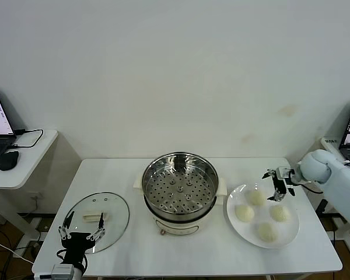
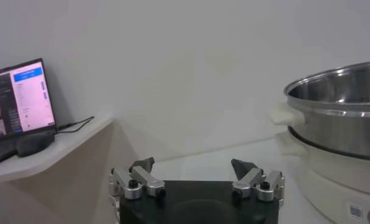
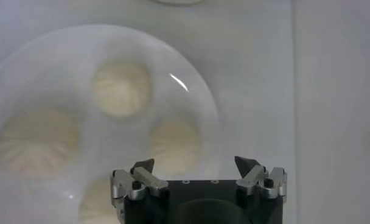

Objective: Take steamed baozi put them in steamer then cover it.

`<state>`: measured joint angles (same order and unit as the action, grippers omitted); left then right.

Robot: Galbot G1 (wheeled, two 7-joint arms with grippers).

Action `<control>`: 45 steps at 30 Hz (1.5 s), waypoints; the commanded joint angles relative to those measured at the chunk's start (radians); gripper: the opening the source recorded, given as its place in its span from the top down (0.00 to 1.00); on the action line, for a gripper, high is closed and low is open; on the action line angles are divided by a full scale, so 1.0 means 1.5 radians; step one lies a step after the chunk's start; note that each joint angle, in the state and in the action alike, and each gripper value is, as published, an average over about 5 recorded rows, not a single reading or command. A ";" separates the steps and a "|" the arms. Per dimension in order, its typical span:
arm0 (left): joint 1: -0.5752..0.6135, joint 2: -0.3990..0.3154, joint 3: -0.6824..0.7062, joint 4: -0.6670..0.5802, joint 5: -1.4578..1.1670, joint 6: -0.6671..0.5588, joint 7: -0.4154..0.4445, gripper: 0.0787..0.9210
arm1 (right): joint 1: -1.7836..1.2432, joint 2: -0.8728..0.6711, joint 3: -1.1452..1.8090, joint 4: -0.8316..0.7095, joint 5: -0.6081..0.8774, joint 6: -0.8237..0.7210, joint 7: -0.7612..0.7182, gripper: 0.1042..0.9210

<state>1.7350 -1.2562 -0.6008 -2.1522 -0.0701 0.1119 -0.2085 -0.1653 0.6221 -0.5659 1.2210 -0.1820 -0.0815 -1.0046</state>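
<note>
Item: right claw (image 1: 277, 189), released, fingers spread, poised above the far edge of the white plate (image 1: 236, 224); nothing was in its grip. Beneath and just nearer than this claw we logged the four steamed baozi (image 1: 256, 197), (image 1: 245, 213), (image 1: 279, 213), (image 1: 268, 232), all on the plate, none yet in the steamer (image 1: 179, 185). The steamer stood on the counter (image 1: 326, 245) well off to this claw's left, its perforated tray bare. Item: left claw (image 1: 81, 230), also released and empty, parked at the near edge of the cover (image 1: 97, 220), which lay flat on the counter directly ahead of that claw. Risks, in our judgement: the buns sat close together, so a spread finger coming down could dent a neighbour or push it toward the plate rim; a soft bun could be crushed by a hard squeeze or slip from a light one during the carry to the steamer; the plate itself might slide if nudged. The glass cover lay flat, so its bar handle (image 1: 94, 217) offered the only sound hold, and a poor grasp could drop it. Writing: a small label showed low on the steamer base (image 2: 354, 210) in the left wrist view, too small for us to read; text on the laptop screen (image 2: 20, 100) was likewise illegible. No brand was legible.
</note>
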 commanded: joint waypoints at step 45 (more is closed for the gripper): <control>0.000 -0.004 -0.015 0.001 -0.002 -0.002 -0.005 0.12 | -0.009 0.056 -0.030 -0.060 -0.053 0.002 0.027 0.47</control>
<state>1.7345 -1.2613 -0.6239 -2.1512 -0.0732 0.1089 -0.2162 -0.1772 0.7013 -0.6092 1.1409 -0.2539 -0.0790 -0.9644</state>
